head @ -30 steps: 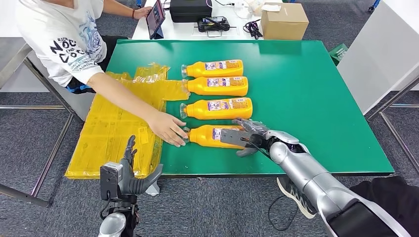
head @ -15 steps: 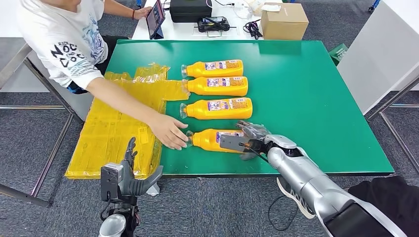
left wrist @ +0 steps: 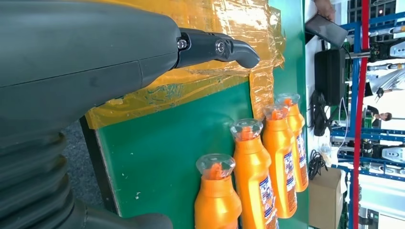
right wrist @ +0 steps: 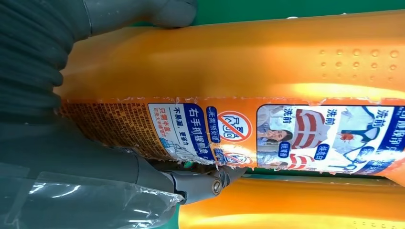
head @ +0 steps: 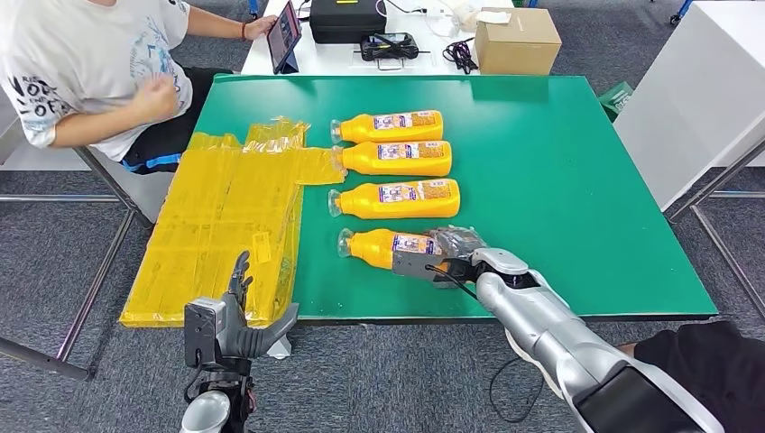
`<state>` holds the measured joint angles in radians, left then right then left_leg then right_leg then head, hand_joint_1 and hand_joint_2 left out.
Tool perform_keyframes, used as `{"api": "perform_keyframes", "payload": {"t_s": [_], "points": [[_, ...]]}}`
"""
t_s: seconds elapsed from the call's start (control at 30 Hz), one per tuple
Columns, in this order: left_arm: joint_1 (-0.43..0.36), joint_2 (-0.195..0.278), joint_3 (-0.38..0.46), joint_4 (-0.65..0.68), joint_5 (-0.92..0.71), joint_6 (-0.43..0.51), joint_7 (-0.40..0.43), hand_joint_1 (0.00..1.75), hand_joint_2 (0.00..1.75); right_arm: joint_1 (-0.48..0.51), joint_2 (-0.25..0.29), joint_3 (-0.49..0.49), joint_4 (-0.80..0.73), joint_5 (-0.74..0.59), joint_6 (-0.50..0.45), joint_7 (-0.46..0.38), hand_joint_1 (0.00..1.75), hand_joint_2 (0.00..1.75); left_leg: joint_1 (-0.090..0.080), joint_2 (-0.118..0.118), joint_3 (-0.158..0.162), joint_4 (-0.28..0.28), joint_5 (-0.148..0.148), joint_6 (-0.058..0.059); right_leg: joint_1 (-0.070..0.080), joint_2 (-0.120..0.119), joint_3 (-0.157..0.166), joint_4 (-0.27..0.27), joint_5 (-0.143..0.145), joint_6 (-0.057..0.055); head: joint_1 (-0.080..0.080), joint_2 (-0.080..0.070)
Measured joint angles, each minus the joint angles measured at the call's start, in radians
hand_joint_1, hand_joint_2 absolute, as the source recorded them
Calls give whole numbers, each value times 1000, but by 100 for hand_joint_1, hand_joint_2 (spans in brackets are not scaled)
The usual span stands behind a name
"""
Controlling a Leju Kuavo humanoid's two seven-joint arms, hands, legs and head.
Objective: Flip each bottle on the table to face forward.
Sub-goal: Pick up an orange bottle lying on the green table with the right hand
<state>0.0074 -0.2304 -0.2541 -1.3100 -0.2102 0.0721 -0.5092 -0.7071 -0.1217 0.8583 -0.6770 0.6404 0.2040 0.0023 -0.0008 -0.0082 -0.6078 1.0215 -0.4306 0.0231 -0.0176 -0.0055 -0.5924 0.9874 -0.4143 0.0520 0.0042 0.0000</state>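
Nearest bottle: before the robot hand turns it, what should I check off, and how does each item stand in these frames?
1. Right robot hand grips nearest bottle: ok, fingers wrap its body in the right wrist view.
2. Person's hand off the table: ok, drawn up to the chest.
3. Gap to the next bottle: ok, apart in the head view.
4. Left robot hand out of the way: ok, open, raised near the table edge.
5. Label side facing forward: cannot tell.

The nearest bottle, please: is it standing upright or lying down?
Lying down: the nearest bottle rests on the green table, gripped by the right hand.
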Motion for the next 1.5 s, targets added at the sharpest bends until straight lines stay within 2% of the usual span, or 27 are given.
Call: {"api": "perform_keyframes", "payload": {"t_s": [0.2, 0.33, 0.47, 0.6, 0.77, 0.9, 1.13, 1.3, 1.5], "points": [[1, 0, 0, 0, 0, 0, 1, 0, 175, 2, 7, -4, 7, -8, -28, -8, 175, 175, 0, 0, 1, 0, 0, 0, 0, 0, 0, 0, 0, 0, 0, 0], [5, 0, 1, 0, 1, 0, 1, 0, 175, 33, 3, -38, -18, -56, -103, -43, 175, 175, 0, 0, 0, 0, 0, 0, 0, 0, 0, 0, 0, 0, 0, 0], [23, 0, 6, -11, 4, 4, 0, 0, 175, 143, -9, -142, -176, -67, -242, -57, 175, 175, 0, -1, -3, 0, 0, 0, 0, -1, -2, 0, 0, 0, 0, 0], [43, 0, 11, -29, 15, 6, -7, 0, 175, 275, 0, -274, -393, 23, -416, -111, 175, 175, 0, -2, -6, 0, 0, 0, 0, -1, -5, 0, -1, 0, 0, 0], [60, -3, 11, -44, 52, -13, -20, 0, 175, 452, 71, -428, -699, 122, -692, -250, 175, 175, 0, -2, -8, 0, -1, -1, 0, -1, -7, 0, -1, 0, -1, 0], [60, -5, 2, -50, 112, -62, -22, 0, 175, 554, 115, -502, -842, 117, -808, -347, 175, 175, 0, -2, -8, 0, -1, -1, 0, -1, -7, 0, -1, -1, -1, 0], [61, 2, -34, -84, 249, -224, 1, 0, 175, 650, 165, -577, -892, 31, -773, -447, 175, 175, 0, -1, -7, 0, -1, -1, 0, -1, -7, 0, -1, -1, 0, 0], [62, 11, -53, -101, 275, -261, 6, 0, 175, 678, 190, -600, -888, 17, -756, -468, 175, 175, 0, -1, -7, 0, -1, -1, 0, -1, -7, 0, -1, 0, -1, 0], [61, 28, -84, -127, 317, -358, 6, 0, 175, 699, 239, -599, -825, -59, -630, -523, 175, 175, 0, -1, -8, -1, -1, -1, 0, -1, -7, 0, -1, -1, -1, 0]]}}
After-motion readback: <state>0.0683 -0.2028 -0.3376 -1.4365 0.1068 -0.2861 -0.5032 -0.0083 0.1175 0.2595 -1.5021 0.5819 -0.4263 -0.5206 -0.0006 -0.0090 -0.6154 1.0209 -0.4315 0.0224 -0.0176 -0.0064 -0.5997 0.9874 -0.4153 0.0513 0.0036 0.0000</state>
